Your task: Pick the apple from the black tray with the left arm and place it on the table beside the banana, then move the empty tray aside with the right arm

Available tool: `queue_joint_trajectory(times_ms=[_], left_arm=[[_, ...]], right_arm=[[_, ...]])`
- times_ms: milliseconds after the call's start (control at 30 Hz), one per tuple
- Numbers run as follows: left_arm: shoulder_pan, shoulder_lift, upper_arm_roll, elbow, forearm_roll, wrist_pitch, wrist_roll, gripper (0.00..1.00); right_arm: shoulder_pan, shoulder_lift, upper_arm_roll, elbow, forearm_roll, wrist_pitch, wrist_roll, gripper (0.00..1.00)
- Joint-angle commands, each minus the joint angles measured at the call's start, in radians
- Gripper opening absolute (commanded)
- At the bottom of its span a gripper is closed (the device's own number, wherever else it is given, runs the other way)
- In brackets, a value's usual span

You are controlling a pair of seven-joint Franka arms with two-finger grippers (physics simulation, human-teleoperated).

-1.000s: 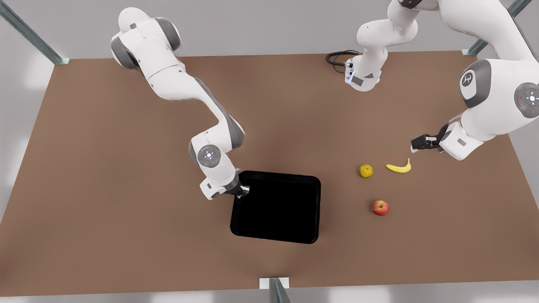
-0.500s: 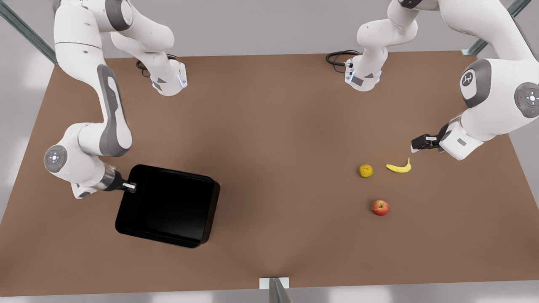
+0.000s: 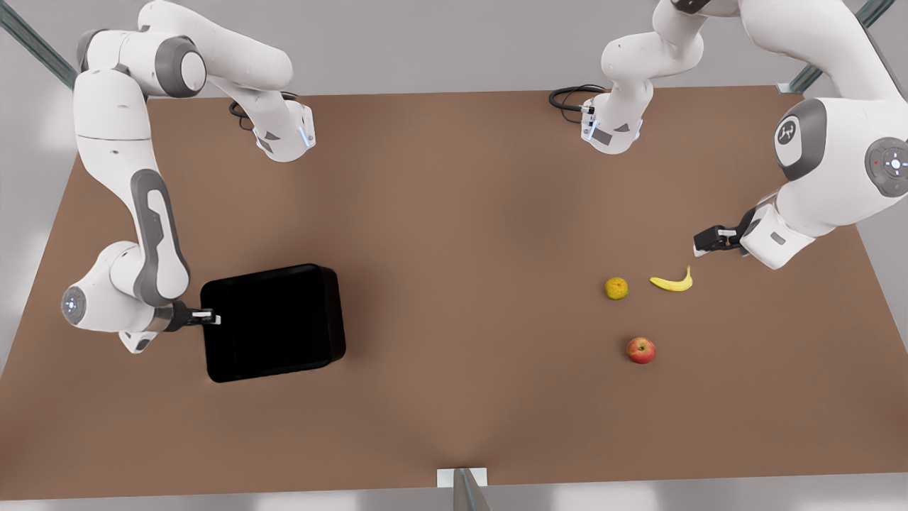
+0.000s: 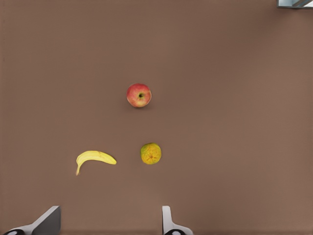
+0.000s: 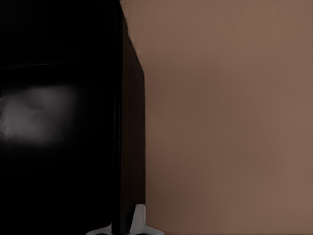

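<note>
The red apple (image 3: 640, 350) (image 4: 139, 95) lies on the brown table, a short way from the banana (image 3: 672, 282) (image 4: 94, 157). The black tray (image 3: 273, 323) sits empty at the front view's left. My right gripper (image 3: 211, 317) is shut on the tray's rim, which fills one side of the right wrist view as a dark wall (image 5: 131, 147) with one fingertip (image 5: 140, 219) against it. My left gripper (image 3: 699, 246) (image 4: 110, 223) waits open above the table just beyond the banana, holding nothing.
A yellow-green round fruit (image 3: 616, 288) (image 4: 151, 153) lies beside the banana. Both arm bases and a black cable (image 3: 567, 96) stand at the table's far edge. A metal post (image 3: 461, 482) marks the near edge. Bare tabletop separates tray and fruit.
My right gripper has dragged the tray across the table toward the front view's left and turned it. The left arm and the fruit have stayed put.
</note>
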Motion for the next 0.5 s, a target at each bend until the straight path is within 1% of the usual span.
queue_joint_trajectory(times_ms=[0, 33, 100, 133, 167, 200, 233, 267, 300, 367, 467], left_arm=[[0.000, -0.003, -0.001, 0.004, 0.001, -0.001, -0.005, 1.00], [0.000, -0.003, -0.001, 0.007, 0.001, 0.000, -0.003, 1.00], [-0.008, 0.004, -0.009, 0.012, 0.015, 0.011, -0.005, 1.00], [-0.055, 0.011, -0.018, 0.015, 0.104, 0.032, -0.014, 1.00], [-0.063, 0.008, -0.018, 0.016, 0.101, 0.035, -0.026, 1.00], [-0.062, 0.008, -0.015, 0.016, 0.099, 0.035, -0.028, 1.00], [-0.059, 0.008, -0.012, 0.016, 0.084, 0.034, -0.026, 1.00], [-0.057, 0.008, -0.011, 0.016, 0.078, 0.034, -0.026, 1.00], [-0.057, 0.008, -0.009, 0.016, 0.078, 0.034, -0.026, 1.00], [-0.057, 0.010, -0.009, 0.015, 0.079, 0.032, -0.026, 1.00], [-0.057, 0.010, -0.011, 0.013, 0.082, 0.032, -0.026, 1.00]], right_arm=[[0.000, 0.006, 0.000, 0.001, -0.001, 0.017, -0.442, 0.31], [0.000, 0.006, 0.000, 0.002, -0.001, 0.017, -0.442, 0.58], [0.000, 0.006, 0.000, 0.002, 0.002, 0.017, -0.439, 0.99], [0.000, 0.004, 0.000, 0.004, 0.001, 0.016, -0.434, 1.00], [0.006, -0.014, 0.003, 0.033, -0.001, -0.012, -0.422, 1.00], [0.036, -0.080, 0.011, 0.099, -0.008, -0.133, -0.325, 1.00], [0.107, -0.131, 0.009, 0.224, -0.016, -0.335, -0.125, 1.00], [0.167, -0.172, 0.009, 0.293, -0.047, -0.426, 0.038, 1.00], [0.237, -0.224, 0.008, 0.317, -0.131, -0.440, 0.201, 1.00], [0.280, -0.266, 0.014, 0.323, -0.157, -0.438, 0.426, 1.00], [0.282, -0.280, 0.006, 0.321, -0.159, -0.441, 0.505, 1.00]])
